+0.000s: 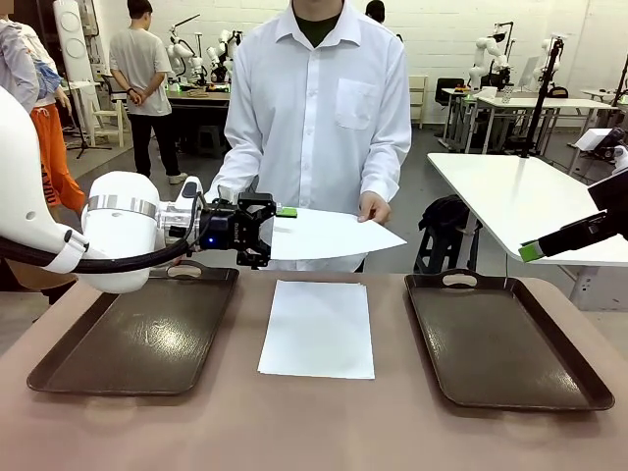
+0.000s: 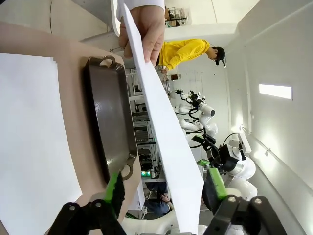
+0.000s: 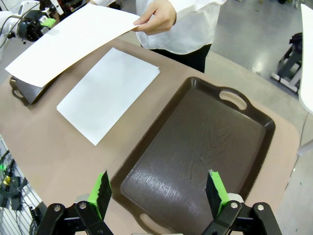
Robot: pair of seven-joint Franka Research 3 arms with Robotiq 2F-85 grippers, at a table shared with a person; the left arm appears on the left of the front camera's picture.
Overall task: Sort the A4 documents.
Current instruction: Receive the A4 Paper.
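Note:
A person's hand point(image 1: 374, 207) holds one of the A4 documents point(image 1: 334, 235) flat in the air over the far side of the table. My left gripper point(image 1: 265, 231) is at the sheet's left edge. In the left wrist view that sheet point(image 2: 166, 137) runs edge-on between the green pads, my left gripper point(image 2: 165, 188) open with a gap on each side. More A4 documents point(image 1: 318, 329) lie stacked on the table between the trays. My right gripper point(image 3: 159, 188) hangs open and holds nothing, above the right tray point(image 3: 205, 147).
Two dark brown handled trays lie on the table, the left tray point(image 1: 147, 339) below my left arm and the right tray point(image 1: 505, 343) opposite. The person stands at the far edge. A white table point(image 1: 530, 196) stands behind at right.

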